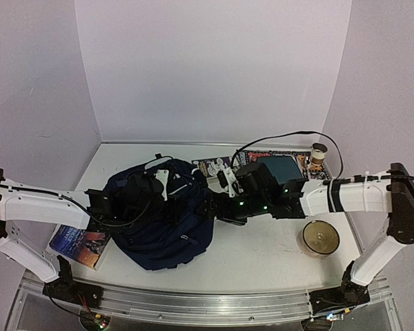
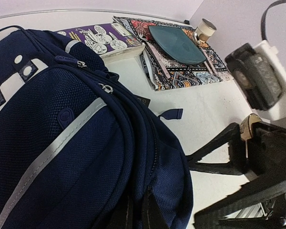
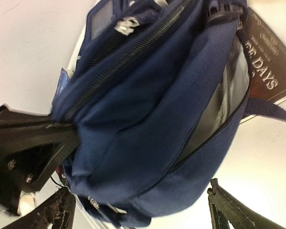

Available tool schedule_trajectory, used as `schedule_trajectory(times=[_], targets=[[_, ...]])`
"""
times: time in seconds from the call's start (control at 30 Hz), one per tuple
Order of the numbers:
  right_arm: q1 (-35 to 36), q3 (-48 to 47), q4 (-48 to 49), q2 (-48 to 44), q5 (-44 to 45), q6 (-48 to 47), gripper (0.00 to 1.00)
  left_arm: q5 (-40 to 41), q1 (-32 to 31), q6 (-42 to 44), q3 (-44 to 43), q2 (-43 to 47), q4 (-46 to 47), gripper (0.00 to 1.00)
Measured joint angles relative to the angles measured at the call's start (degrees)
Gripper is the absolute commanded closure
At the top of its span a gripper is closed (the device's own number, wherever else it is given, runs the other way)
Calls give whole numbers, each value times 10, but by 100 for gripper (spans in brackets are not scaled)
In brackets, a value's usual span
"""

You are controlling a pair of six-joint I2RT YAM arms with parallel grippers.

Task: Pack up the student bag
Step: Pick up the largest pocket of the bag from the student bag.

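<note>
The student bag point(image 1: 167, 231) is dark navy with grey stripe trim and lies on the table between both arms. It fills the left wrist view point(image 2: 71, 143) and the right wrist view point(image 3: 152, 109). My left gripper point(image 1: 148, 198) rests on the bag's top; its black fingers show at the bottom of the left wrist view, closed together on the fabric. My right gripper point(image 1: 207, 207) is open at the bag's right edge, its two fingers point(image 3: 233, 210) wide apart on either side of the bag's end, and it also shows in the left wrist view point(image 2: 219, 157).
A dark book point(image 1: 79, 245) lies under the bag's left side. A purple comic book point(image 2: 102, 38) and a patterned mat with a teal plate point(image 1: 284, 169) lie behind. A small cup point(image 1: 319, 153) stands at the back right. A round brown dish point(image 1: 321, 238) sits near the right arm.
</note>
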State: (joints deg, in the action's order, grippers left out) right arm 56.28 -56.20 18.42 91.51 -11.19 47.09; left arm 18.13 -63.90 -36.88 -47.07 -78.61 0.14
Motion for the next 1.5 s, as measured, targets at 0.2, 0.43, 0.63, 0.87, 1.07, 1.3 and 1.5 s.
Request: schedule_trajectory(times=[0.2,0.43,0.63,0.87,1.07,1.3,1.5], targets=[[-4,0,52,54,-31,69,5,-6,1,0,1,0,1,100],[-9,-16,108,113,-75,104,59,-15,1,0,10,0,5,100],[-9,-49,127,128,-101,100,98,-13,1,0,10,2,9,96],[-10,-77,120,132,-109,97,100,4,-2,-22,10,31,13,60],[-9,-112,90,142,-106,84,100,49,-31,-75,0,67,-45,48],[-5,-175,46,162,-86,63,100,132,-92,-162,-51,75,-158,51],[-5,-216,24,186,-62,53,100,167,-144,-257,-78,50,-249,57]])
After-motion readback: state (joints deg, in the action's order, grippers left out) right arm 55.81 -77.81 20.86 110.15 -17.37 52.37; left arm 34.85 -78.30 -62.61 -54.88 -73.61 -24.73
